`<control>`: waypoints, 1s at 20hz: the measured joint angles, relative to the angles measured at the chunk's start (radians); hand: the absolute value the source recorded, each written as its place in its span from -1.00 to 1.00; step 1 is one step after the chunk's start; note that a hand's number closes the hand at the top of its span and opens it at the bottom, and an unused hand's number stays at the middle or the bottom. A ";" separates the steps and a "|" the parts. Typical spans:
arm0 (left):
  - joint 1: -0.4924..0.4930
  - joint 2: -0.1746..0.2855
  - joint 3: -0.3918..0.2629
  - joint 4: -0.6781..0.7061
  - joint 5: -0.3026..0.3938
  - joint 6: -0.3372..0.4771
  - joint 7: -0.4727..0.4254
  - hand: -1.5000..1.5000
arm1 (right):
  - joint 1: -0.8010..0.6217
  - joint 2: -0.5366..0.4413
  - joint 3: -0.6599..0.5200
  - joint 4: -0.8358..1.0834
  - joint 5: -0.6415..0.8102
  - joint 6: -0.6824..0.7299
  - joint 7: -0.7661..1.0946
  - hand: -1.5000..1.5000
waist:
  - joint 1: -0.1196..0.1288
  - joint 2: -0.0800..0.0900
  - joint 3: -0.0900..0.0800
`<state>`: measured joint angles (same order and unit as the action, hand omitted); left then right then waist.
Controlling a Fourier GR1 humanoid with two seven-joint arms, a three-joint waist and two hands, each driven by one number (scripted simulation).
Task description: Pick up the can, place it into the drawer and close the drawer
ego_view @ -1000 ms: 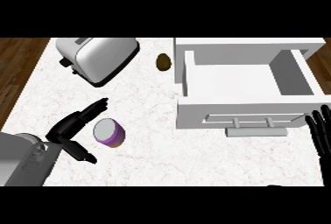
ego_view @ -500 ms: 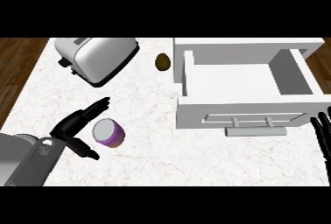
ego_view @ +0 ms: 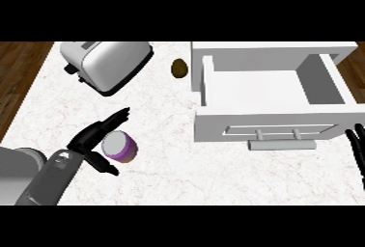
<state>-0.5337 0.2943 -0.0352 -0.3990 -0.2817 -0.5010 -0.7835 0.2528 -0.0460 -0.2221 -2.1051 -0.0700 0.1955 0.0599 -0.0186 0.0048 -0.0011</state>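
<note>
Down toward the near left corner of the counter (ego_view: 164, 173) stands the can (ego_view: 118, 145), a short cylinder with purple sides and a pale grey top (seen almost from straight above). It is well apart from the open white drawer (ego_view: 214, 126), which fills the counter's right side. The left hand (ego_view: 89, 140) comes in from the near left corner on its grey forearm, fingers (ego_view: 118, 117) straight and spread along the can's left side, thumb (ego_view: 105, 166) reaching under its near side, not curled round it. The right hand (ego_view: 357, 149) rests open at the right edge, fingers up
</note>
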 measured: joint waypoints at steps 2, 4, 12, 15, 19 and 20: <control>-0.009 -0.011 -0.002 0.013 0.001 0.002 -0.001 -1.00 | 0.011 0.001 0.000 -0.008 -0.002 0.006 0.001 -1.00 | 0.000 -0.001 0.000; -0.016 -0.024 -0.004 0.031 -0.001 0.009 -0.006 -1.00 | 0.016 0.006 0.006 -0.024 -0.001 0.006 0.012 -1.00 | 0.000 -0.001 0.000; -0.038 -0.059 -0.024 0.038 -0.011 0.014 -0.004 -1.00 | -0.001 0.010 -0.007 -0.003 -0.004 0.003 0.006 -1.00 | 0.005 -0.002 0.001; -0.042 -0.072 -0.032 0.036 -0.013 0.012 -0.006 -1.00 | 0.015 0.017 0.000 -0.018 -0.001 0.008 0.007 -1.00 | 0.005 -0.002 0.000; -0.027 -0.080 -0.042 0.002 -0.006 -0.001 -0.001 1.00 | 0.025 0.011 -0.018 -0.023 -0.023 0.021 0.007 -1.00 | 0.008 -0.004 0.001; -0.028 -0.086 -0.044 0.000 -0.002 -0.005 -0.001 1.00 | 0.022 0.008 -0.021 -0.031 -0.028 0.021 0.016 -1.00 | 0.008 -0.004 0.001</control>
<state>-0.5617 0.2080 -0.0791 -0.3995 -0.2841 -0.5057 -0.7841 0.2749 -0.0376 -0.2433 -2.1365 -0.0983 0.2161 0.0757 -0.0111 0.0006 0.0004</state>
